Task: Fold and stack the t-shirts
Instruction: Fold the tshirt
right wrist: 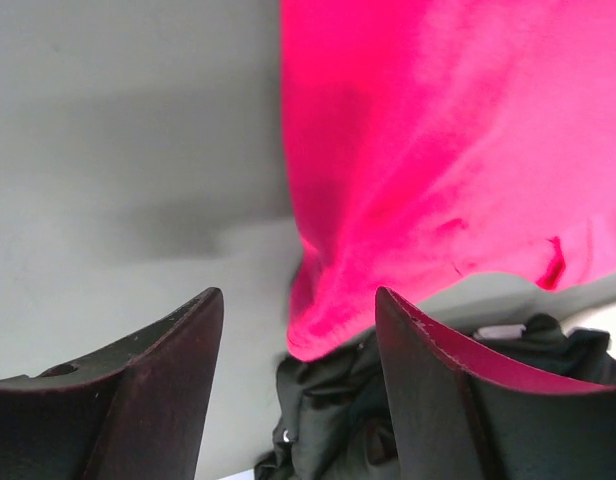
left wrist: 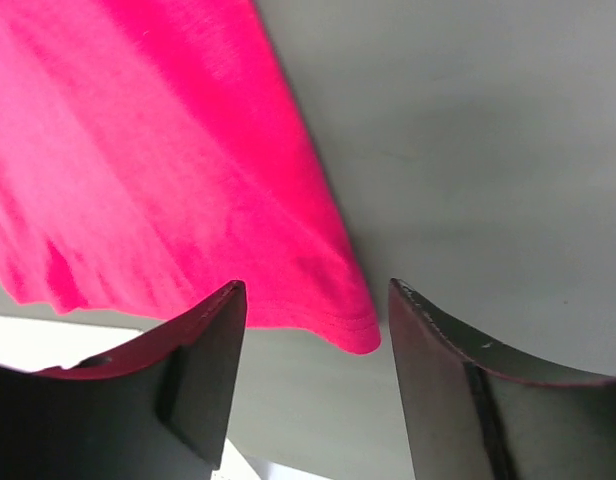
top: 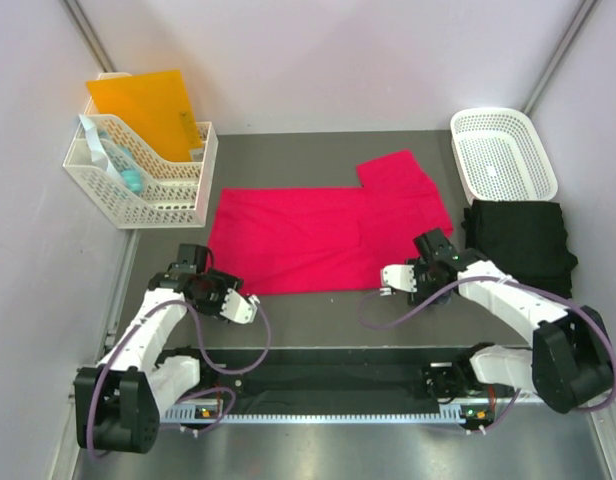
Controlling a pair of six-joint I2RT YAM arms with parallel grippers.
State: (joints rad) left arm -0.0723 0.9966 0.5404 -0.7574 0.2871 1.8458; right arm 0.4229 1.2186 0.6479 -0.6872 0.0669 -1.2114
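Observation:
A bright pinkish-red t-shirt (top: 318, 235) lies spread flat across the middle of the grey table. A black t-shirt (top: 518, 245) lies folded at the right. My left gripper (top: 240, 303) hovers at the red shirt's near left corner. In the left wrist view that hemmed corner (left wrist: 353, 330) rests on the table between the open fingers of the left gripper (left wrist: 313, 330), untouched. My right gripper (top: 396, 280) is at the near right corner. In the right wrist view the right gripper (right wrist: 298, 335) is open, with the red corner (right wrist: 318, 320) loose between its fingers and dark cloth (right wrist: 378, 420) beyond.
A white lattice basket (top: 503, 155) stands at the back right, just behind the black shirt. At the back left, a white plastic rack (top: 138, 180) holds an orange folder (top: 143, 105). Pale walls close in both sides and the back.

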